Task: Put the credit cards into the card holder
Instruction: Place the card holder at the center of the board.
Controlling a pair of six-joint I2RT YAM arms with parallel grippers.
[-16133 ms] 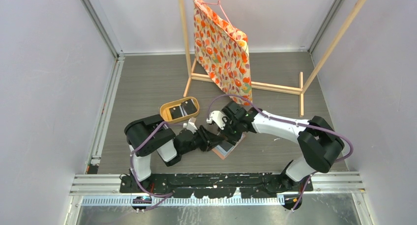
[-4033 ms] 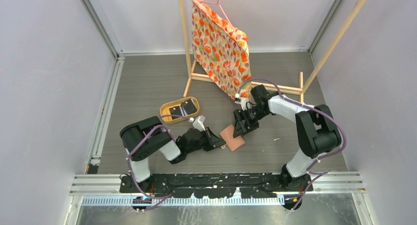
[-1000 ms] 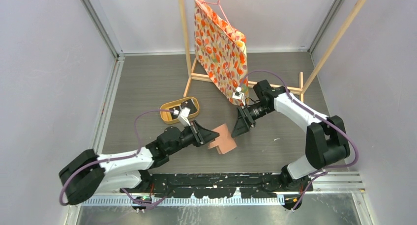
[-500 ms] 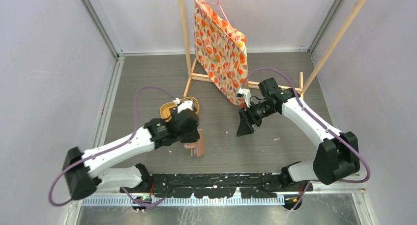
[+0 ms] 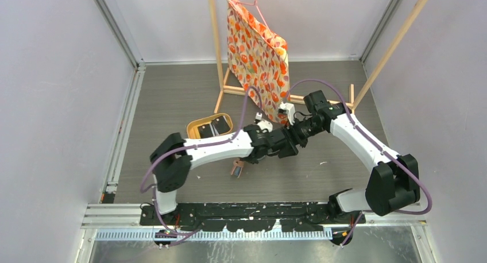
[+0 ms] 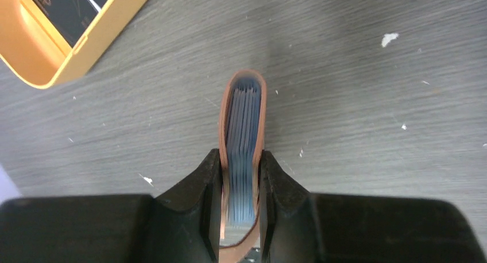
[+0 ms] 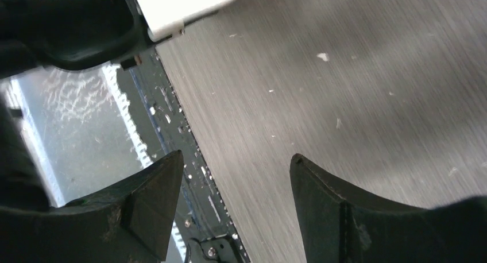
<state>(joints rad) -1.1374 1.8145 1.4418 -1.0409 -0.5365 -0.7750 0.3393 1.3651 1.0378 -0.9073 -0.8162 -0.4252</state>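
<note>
**Supervisor:** Top external view. Report the position of the card holder.

**Operator:** I see the card holder (image 5: 237,169) as a small salmon-brown shape just on the near side of the left arm (image 5: 218,147). It is near the yellow-rimmed tray (image 5: 200,140) but apart from it. The tray holds dark credit cards (image 5: 217,125). From this view I cannot tell how the left fingers stand. The right gripper (image 5: 292,136) sits just beside the left arm's wrist, in front of the flowered bag (image 5: 258,50).

**Supervisor:** Left wrist view.

**Operator:** I read the left gripper (image 6: 240,157) as clamped on the card holder.
- The holder stands edge-on between the two fingers (image 6: 195,188), one finger on each leather face.
- Its rounded fold points away from the gripper, and the grey-blue slot leaves show inside the fold.
- The table (image 6: 373,102) lies behind it. I cannot tell whether the holder touches it.
- The tray is at upper left, well apart from the holder.
- A black card in the tray carries pale lettering that I read as "VIP", cut by the frame edge.

**Supervisor:** Right wrist view.

**Operator:** The right gripper's jaws stand wide apart and grip nothing. Through the gap I see table surface and the dark rail (image 7: 189,159) at the near edge. A black-and-white part of the left arm fills the upper left corner.
</note>
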